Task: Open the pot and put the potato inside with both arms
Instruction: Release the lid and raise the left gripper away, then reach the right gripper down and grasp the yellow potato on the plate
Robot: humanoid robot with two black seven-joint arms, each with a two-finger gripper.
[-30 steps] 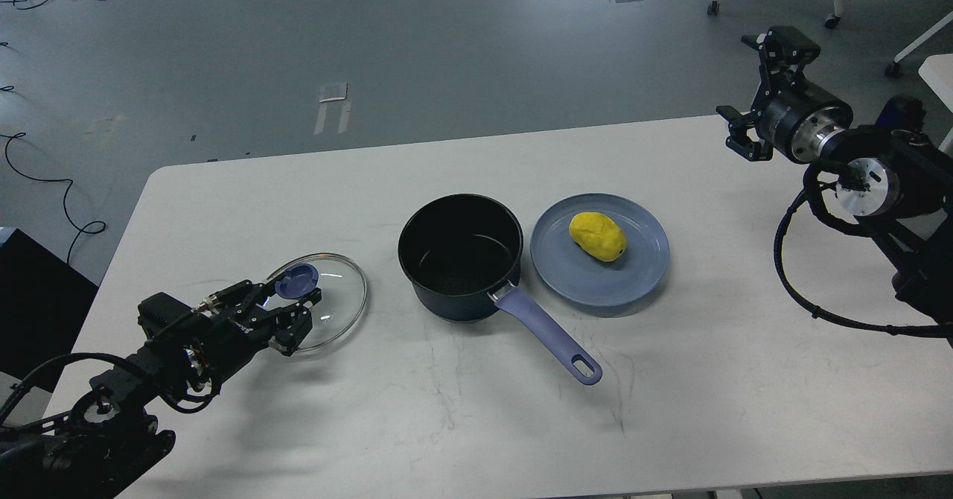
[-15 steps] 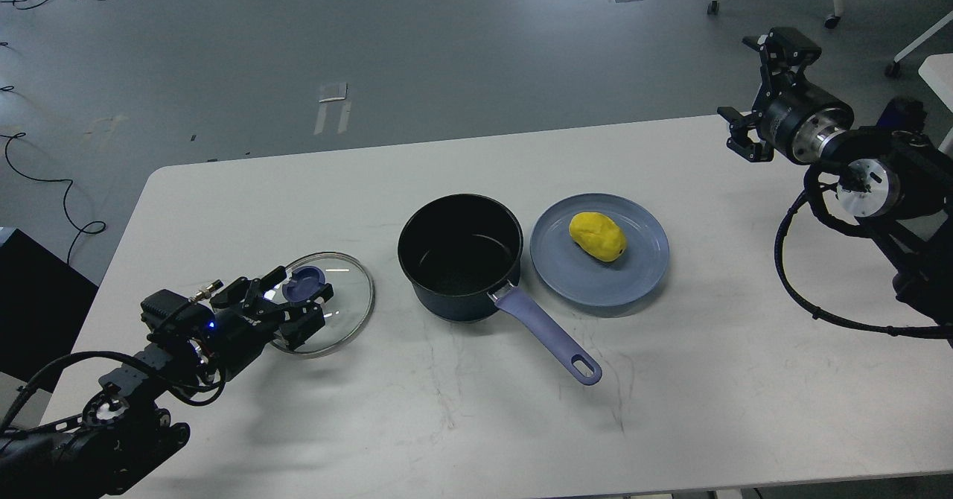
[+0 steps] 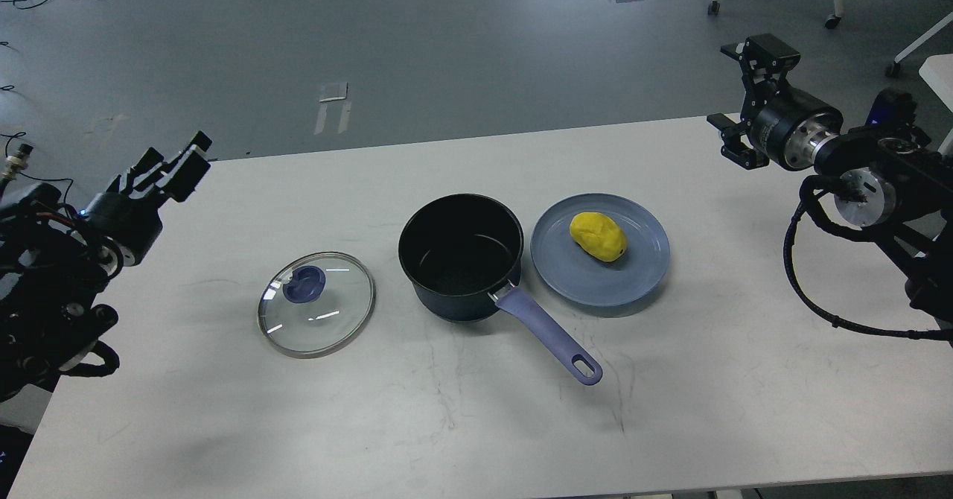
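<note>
Lid (image 3: pixel 316 303) lies flat on the counter (image 3: pixel 223 424) toward the left edge, knob up, clear of the pot (image 3: pixel 460 255) — so the mouth is free. Pot sits mid-counter, empty. 1 potato (image 3: pixel 598 236) on the blue plate (image 3: pixel 640 275), just right of the pot. Left hand (image 3: pixel 170 173) holds nothing; fingers end-on, spread unclear. Right hand (image 3: pixel 744 93) (far right corner) — wide open, empty, probably placed to take the potato.

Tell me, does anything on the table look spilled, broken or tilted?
Nothing stands out. The glass lid lies flat on the table, left of the upright, empty pot. The potato sits on the plate, nothing spilled.
</note>
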